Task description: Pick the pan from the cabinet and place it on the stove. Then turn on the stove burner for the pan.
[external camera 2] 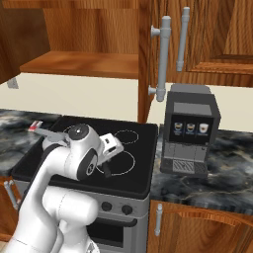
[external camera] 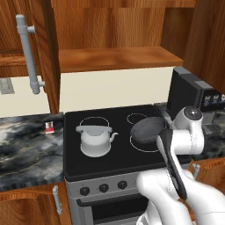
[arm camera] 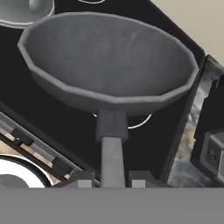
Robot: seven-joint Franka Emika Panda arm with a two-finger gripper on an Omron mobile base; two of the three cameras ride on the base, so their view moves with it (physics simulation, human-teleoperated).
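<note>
Pan held above the cooktop.
We see the gripper (arm camera: pixel 112 180) clenched on the handle of the pan (arm camera: pixel 109 61), which sits mid-frame over the stove (external camera: pixel 110 165), right of the white kettle (external camera: pixel 95 139).

Ahead of me a cream wall (external camera: pixel 110 90) runs behind a dark marbled desk (external camera: pixel 26 149). A black coffee machine (external camera 2: pixel 190 131) stands on the desk toward its right edge. Below the desk's front edge are red-brown wooden doors (external camera 2: pixel 197 225) with short grey handles (external camera 2: pixel 158 220). The light is even and soft.
</note>
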